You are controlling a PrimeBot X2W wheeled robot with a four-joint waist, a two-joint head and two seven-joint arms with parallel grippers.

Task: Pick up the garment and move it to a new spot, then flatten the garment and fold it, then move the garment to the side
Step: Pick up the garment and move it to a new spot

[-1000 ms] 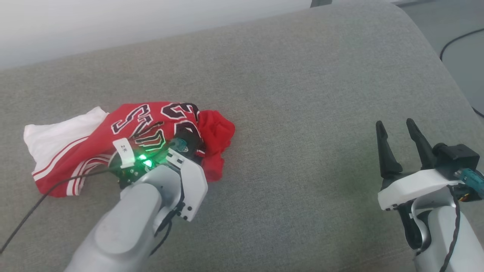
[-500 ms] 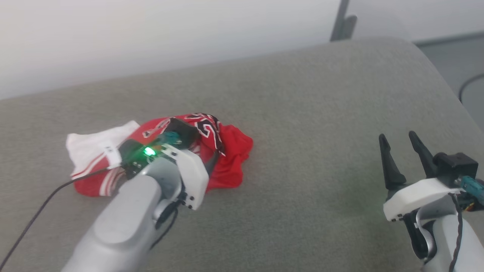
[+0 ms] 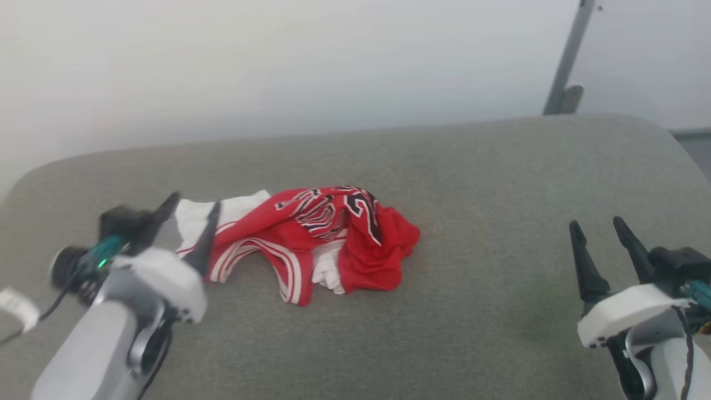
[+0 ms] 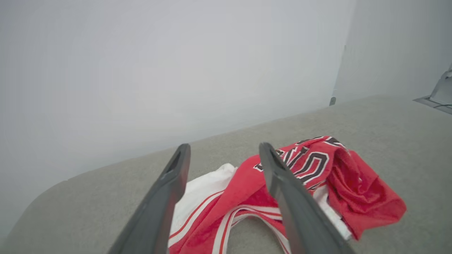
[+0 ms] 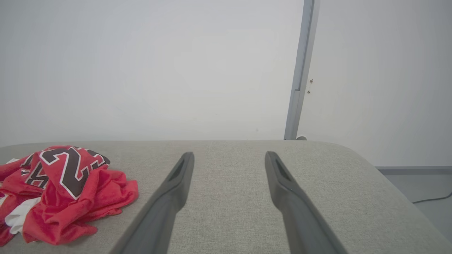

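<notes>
Left hand point(image 3: 194, 201) is released: 2 dark fingers spread wide, nothing between them, hovering over the grey cushion point(image 3: 472, 183). And there's the garment point(image 3: 383, 250), just ahead of that hand and off to its right, lying in a crumpled red heap with the black numerals twisted up on top and a striped armhole looping out toward the near edge. It's bunched because nothing is spreading it. No corner is pinned and no edge is pulled straight.

The garment's white part point(image 3: 244, 208) with red stripes sits right past the left fingertips, joined to the red heap. Whether it's tucked underneath, can't tell from here.

Over to the right hand point(image 3: 594, 222): also released, fingers apart and empty, well away, with the garment far off to its left. That looks like a waiting post, keeping the open stretch of cushion free.

My call: the heap sits at its new spot and flattening comes next, which wants both hands on 2 separate edges. The risk is grabbing 2 layers at once.
</notes>
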